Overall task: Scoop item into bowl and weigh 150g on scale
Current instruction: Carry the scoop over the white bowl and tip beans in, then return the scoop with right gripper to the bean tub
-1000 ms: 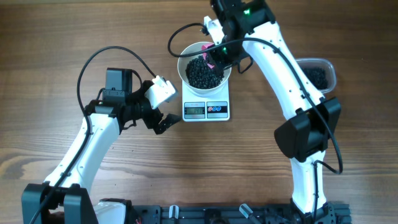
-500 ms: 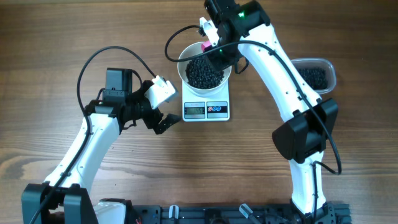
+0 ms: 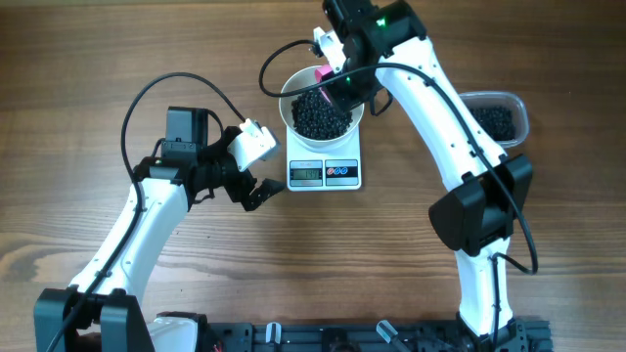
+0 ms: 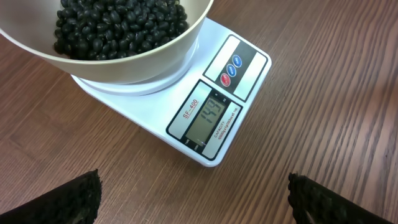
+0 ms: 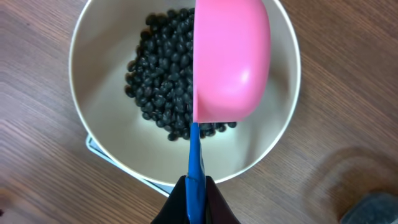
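Overhead, the white bowl (image 3: 323,143) sits on the scale (image 3: 325,174) near the middle of the surface's (image 3: 88,59) far edge, with the display side turned toward the near edge. The black beans (image 3: 321,115) lie heaped inside the bowl.

The right gripper (image 5: 196,186) has its fingers pressed together, pinching the thin blue handle (image 5: 194,155) of a pink scoop (image 5: 230,59). The scoop's long axis runs straight out from the fingers, and its head is over the bowl. Only the right wrist view shows this clearly: the smooth rounded pink side faces that camera and covers part of the beans. From overhead, just a sliver of pink shows at the bowl's far rim, under the right arm.

The left gripper (image 4: 193,183) has its fingers spread wide and empty, off the scale's near-left corner. Its view shows the display (image 4: 208,121), reading what looks like 149, beside a red and a blue button.

A clear container (image 3: 504,119) with more beans sits toward the right edge, partly hidden by the right arm.
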